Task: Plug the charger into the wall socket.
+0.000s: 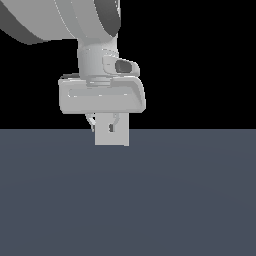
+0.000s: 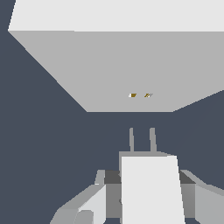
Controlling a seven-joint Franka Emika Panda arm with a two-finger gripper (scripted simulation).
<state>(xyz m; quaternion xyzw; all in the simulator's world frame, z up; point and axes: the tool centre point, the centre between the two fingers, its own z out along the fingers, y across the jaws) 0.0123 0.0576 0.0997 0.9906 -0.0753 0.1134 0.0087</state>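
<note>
The charger [image 2: 151,188] is an off-white block, and my gripper [image 2: 146,183] is shut on it, with a finger [image 2: 94,199] on each side. Its two thin prongs [image 2: 141,140] point at the wall socket [image 2: 118,65], a light-grey upright plate with two tiny yellowish holes [image 2: 140,95]. A gap of dark floor separates the prong tips from the plate, and the prongs stand roughly in line with the holes. In the exterior view the wall socket [image 1: 112,135] stands behind the gripper's lower part, and the charger blends into its grey.
A flat dark blue-grey floor [image 1: 175,200] spreads around the plate. The white hand body [image 1: 102,95] and the arm's thick link [image 1: 75,20] fill the area above the plate in the exterior view.
</note>
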